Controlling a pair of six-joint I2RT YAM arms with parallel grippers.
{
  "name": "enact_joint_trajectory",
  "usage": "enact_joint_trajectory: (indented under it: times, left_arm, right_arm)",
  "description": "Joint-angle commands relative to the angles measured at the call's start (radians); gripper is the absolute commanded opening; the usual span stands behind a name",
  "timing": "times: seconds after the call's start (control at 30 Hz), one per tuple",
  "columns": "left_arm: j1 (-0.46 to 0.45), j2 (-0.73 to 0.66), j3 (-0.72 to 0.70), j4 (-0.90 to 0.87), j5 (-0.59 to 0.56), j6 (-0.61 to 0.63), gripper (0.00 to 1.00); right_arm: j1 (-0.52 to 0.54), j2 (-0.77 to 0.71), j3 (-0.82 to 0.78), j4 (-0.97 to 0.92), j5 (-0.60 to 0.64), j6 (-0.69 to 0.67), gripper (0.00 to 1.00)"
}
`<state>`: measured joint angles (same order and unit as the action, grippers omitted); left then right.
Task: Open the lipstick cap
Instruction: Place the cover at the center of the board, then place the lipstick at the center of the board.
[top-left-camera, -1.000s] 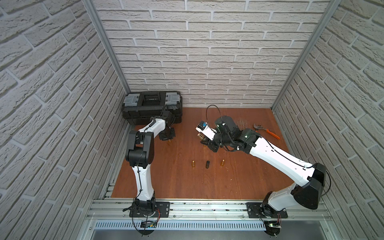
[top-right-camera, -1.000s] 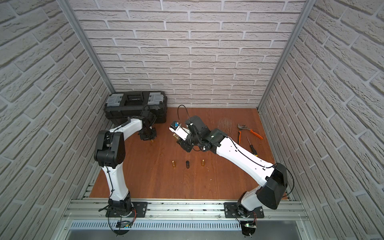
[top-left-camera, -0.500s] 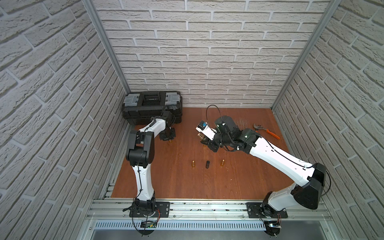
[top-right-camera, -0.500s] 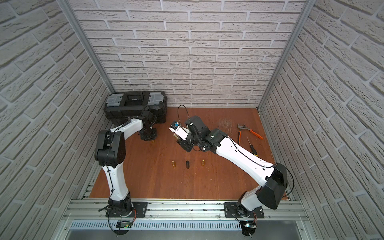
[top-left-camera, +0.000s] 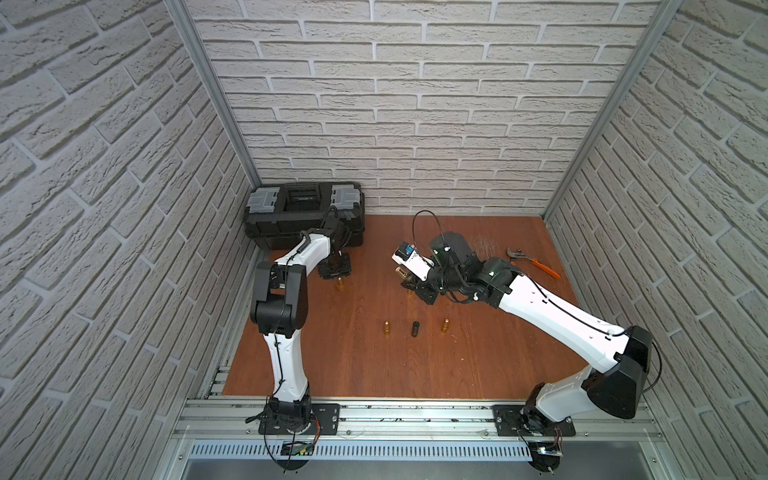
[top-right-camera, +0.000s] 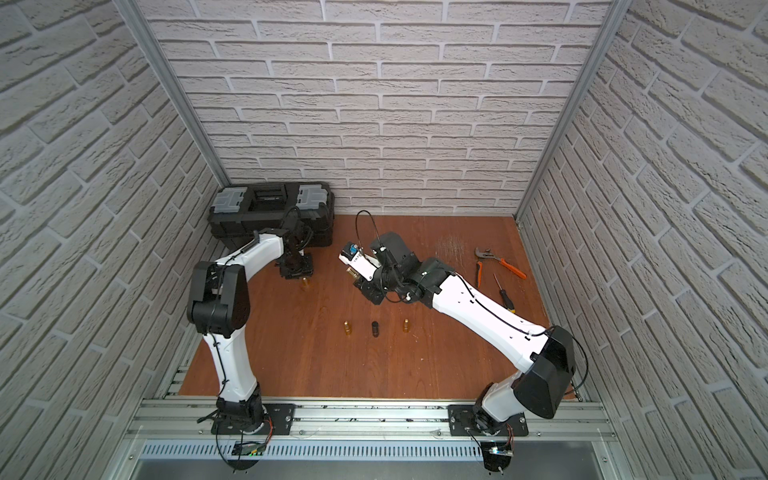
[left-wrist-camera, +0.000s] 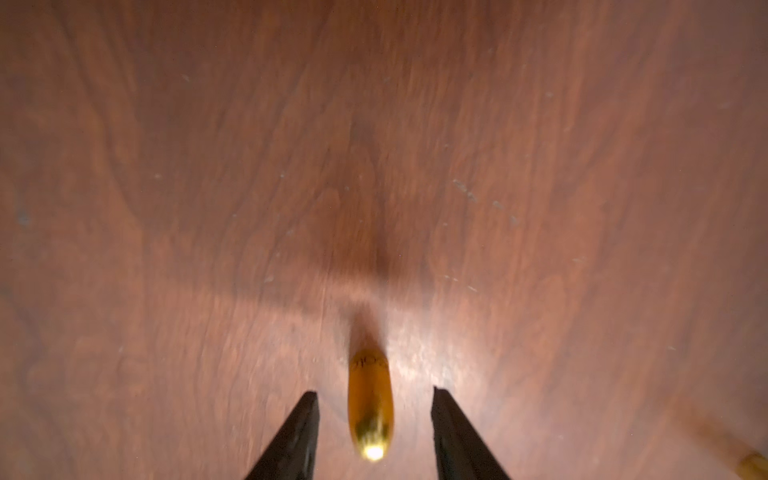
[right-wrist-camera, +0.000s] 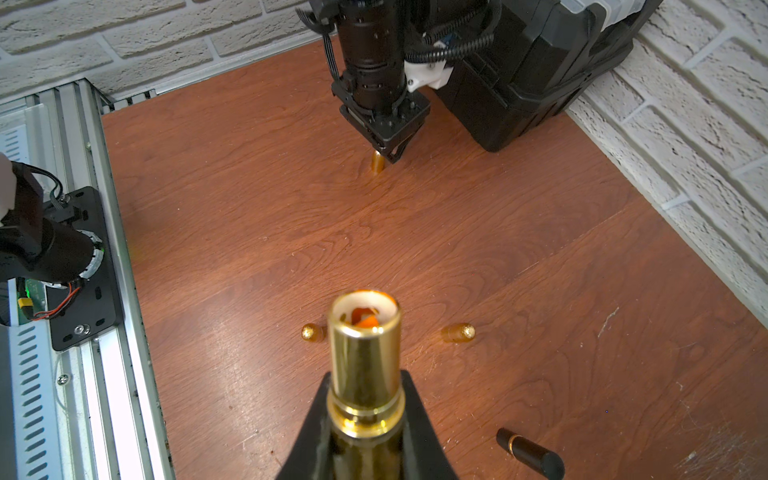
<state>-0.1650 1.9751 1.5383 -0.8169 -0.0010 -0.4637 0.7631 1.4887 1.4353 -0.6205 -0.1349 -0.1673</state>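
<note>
Now, lipstick (right-wrist-camera: 365, 353): light, rigid, likely slick gilt; your right gripper (right-wrist-camera: 365, 401) pinches its base. Cap (left-wrist-camera: 370, 415): stands loose between your left gripper's (left-wrist-camera: 373, 392) spread jaws; take it mid-barrel.

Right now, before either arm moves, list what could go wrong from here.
1. The gold cap stands upright between the left gripper's open fingers; a skewed retreat could tip it.
2. The right gripper holds the uncapped lipstick tube with its orange stick exposed; a bump could smear it.
3. Two gold pieces and a black lipstick sit near the right gripper; a low sweep may scatter them.
</note>
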Motion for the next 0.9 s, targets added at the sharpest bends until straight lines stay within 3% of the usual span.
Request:
enact_joint_trajectory:
  times: [0.0,0.3,0.43,0.87]
  left_arm:
    - [-0.003,-0.144,0.056,-0.124,0.041,0.011,0.50]
    - [-0.003,-0.381,0.046,-0.248,0.503,-0.019,0.55]
    - [-0.040,-0.449,0.021,-0.241,0.643,-0.034,0.56]
    - [-0.091,-0.487,-0.029,-0.234,0.713,-0.017,0.55]
  right_arm:
    - [0.001,0.006,-0.021,0.040,0.002,0.016,0.03]
    - [0.008,0.093,0.017,0.064,-0.016,0.022,0.03]
    - [0.017,0.135,0.052,0.064,-0.035,0.021,0.03]
    - [0.039,0.211,0.144,0.050,-0.052,0.013,0.03]
